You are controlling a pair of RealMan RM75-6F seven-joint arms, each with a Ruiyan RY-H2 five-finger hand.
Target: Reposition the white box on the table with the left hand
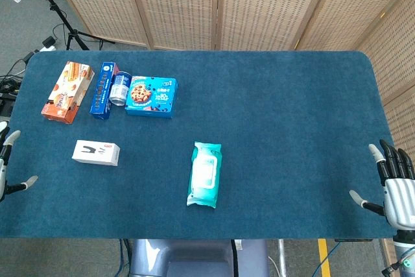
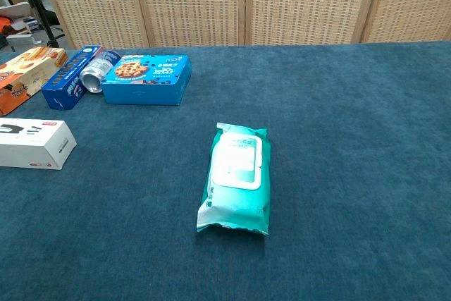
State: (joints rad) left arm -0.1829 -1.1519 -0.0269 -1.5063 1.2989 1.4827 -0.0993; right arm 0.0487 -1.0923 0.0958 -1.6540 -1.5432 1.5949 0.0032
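Lying flat on the blue table (image 1: 272,95) is the white box (image 1: 96,152), over on the left side and about midway between front and back. Nothing is touching it. In the chest view the same white box (image 2: 34,143) is sitting at the far left, partly cut off by the picture's edge.

The left hand (image 1: 8,163) is peeking in at the left edge of the head view, well apart from the box. Its fingers (image 1: 11,137) are spreading wide and holding nothing. The right hand (image 1: 392,183) is waiting at the right edge, far from everything. Its fingers (image 1: 389,157) are spreading wide too, and it is holding nothing. The chest view is not showing either hand.

Behind the white box, a row of things is sitting near the back left corner. An orange snack box (image 1: 67,91) is lying furthest left. A long blue box (image 1: 102,89) is lying just beside it. A small can (image 1: 120,88) is lying on its side between the long blue box and a blue cookie box (image 1: 151,96).

A green pack of wipes (image 1: 205,174) is lying in the middle of the table, near the front, well apart from the white box.
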